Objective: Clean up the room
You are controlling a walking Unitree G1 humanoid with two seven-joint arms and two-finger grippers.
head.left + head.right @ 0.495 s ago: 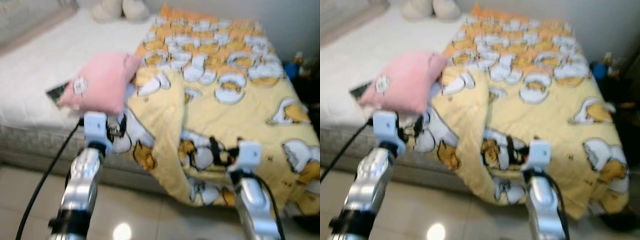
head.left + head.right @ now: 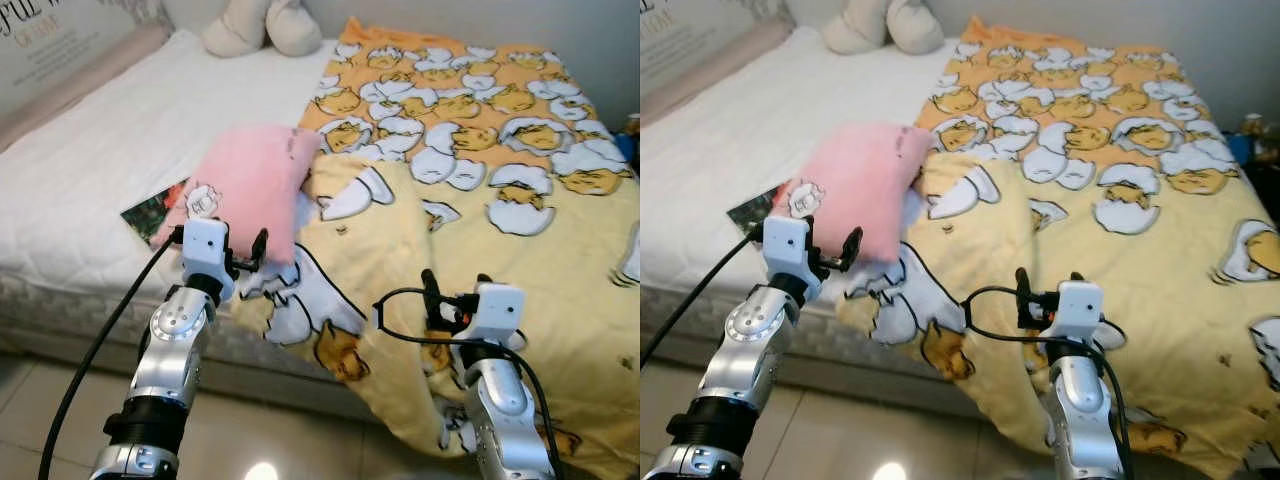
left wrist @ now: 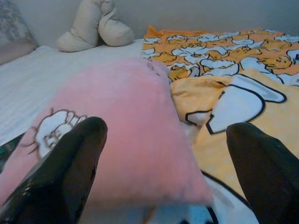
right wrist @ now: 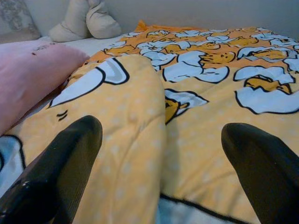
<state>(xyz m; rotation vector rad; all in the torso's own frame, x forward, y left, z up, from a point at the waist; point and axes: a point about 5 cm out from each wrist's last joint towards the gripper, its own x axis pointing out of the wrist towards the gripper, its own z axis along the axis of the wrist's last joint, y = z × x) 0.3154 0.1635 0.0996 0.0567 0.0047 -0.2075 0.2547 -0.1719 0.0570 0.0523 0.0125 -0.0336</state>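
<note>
A: Left wrist view looks straight at the pink pillow (image 3: 126, 135), between two black fingers (image 3: 65, 168) that stand wide apart with nothing held. Why is the left gripper (image 2: 243, 252) placed like this?

B: I judge it is lined up for a grasp. The pillow lies at the near edge of the bed (image 2: 90, 200), on the left part, and its right side rests on the yellow blanket (image 2: 500, 230). The gripper is just in front of the near side of the pillow, so the open fingers can go around its edge.

A: And the right gripper (image 2: 455, 298)?

B: It hangs over the near part of the blanket, toward the right. In the right wrist view its fingers (image 4: 60, 163) are also spread wide and empty, with a fold of the blanket between them.

A: Why does the blanket matter for the cleaning?

B: It is crumpled, and one corner hangs down over the near edge toward the floor (image 2: 40, 390). Probably it must be straightened, and the pillow sits partly on it, so the pillow should go first.

A: Anything else on the bed?

B: A thin book or card (image 2: 155, 208) lies partly under the left side of the pillow, and a cream plush toy (image 2: 262, 25) sits at the far end.
</note>
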